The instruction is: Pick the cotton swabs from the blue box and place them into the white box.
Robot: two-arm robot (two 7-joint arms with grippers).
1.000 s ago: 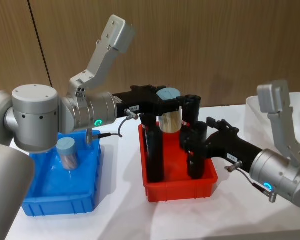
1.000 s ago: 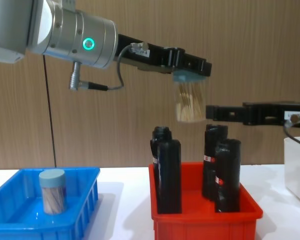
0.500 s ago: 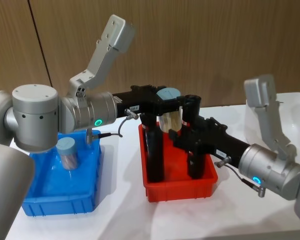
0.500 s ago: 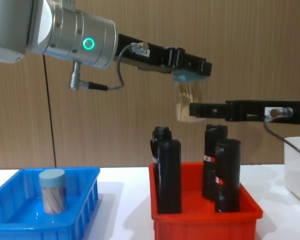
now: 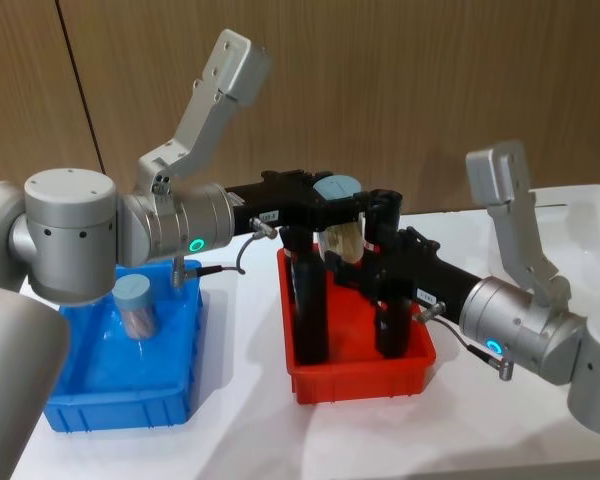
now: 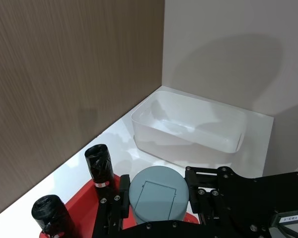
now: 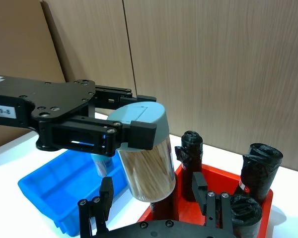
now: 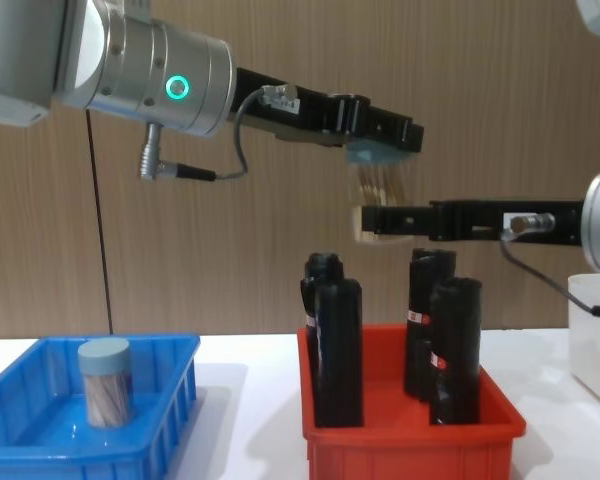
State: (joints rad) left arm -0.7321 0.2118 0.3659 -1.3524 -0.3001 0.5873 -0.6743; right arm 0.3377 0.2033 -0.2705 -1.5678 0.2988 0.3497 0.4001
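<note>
At the far left of the white table [image 5: 250, 420] we see the blue box [image 5: 120, 395], and one swab jar [image 5: 135, 305] stands upright inside it, toward its back wall. Next comes the left gripper [image 8: 383, 148], reaching out level and clamped on the pale lid of a second swab jar [image 8: 380, 190], which hangs in the air above the red bin [image 5: 365, 377]. Tall black bottles [image 5: 311, 300] stand upright in that bin, below the hanging jar. From the right, the right gripper [image 7: 152, 198] comes in level at the lower part of this jar; its fingers [image 7: 106, 197] stand wide, one on each side of the clear body, and we see a gap on both sides. The white box [image 5: 592, 203] sits at the far right, well apart from the blue box
</note>
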